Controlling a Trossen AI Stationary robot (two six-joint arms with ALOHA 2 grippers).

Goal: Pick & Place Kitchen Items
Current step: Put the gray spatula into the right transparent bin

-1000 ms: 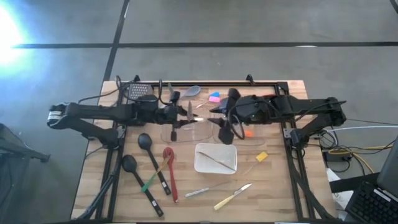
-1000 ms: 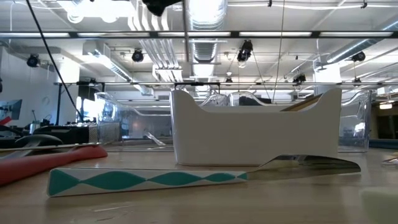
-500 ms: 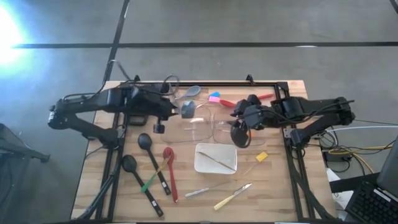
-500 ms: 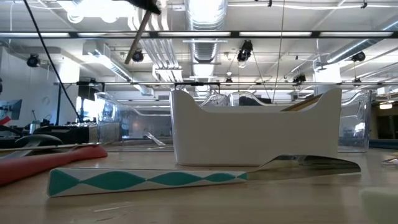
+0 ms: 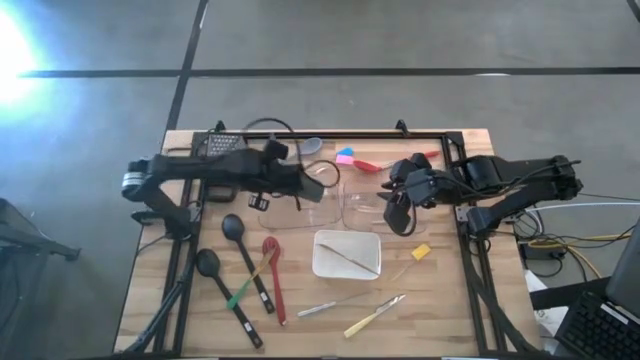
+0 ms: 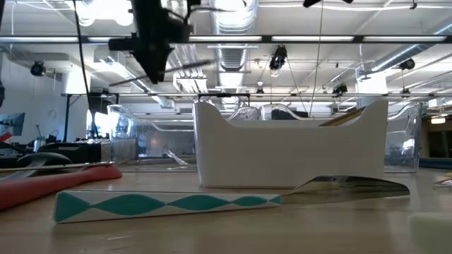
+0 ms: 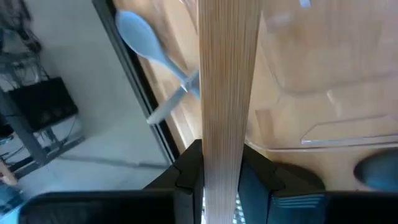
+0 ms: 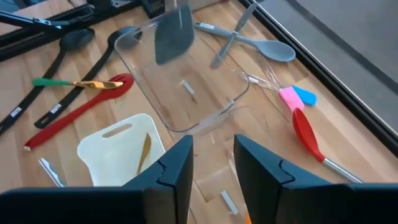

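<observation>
Over the left clear bin (image 5: 300,205) | left end effector (image 7: 222,163) clenched on grey spatula (image 8: 173,35) by its grained wooden handle, flat blade hanging above bin | right end effector (image 8: 212,163) released, over the right bin (image 5: 365,205) | surface: wood planks

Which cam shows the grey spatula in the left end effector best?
Right wrist view: grey spatula blade shows whole, hanging over the bin. Left wrist view shows only its wooden handle. High view: a small blade at the left end effector. Low view: unclear.
</observation>
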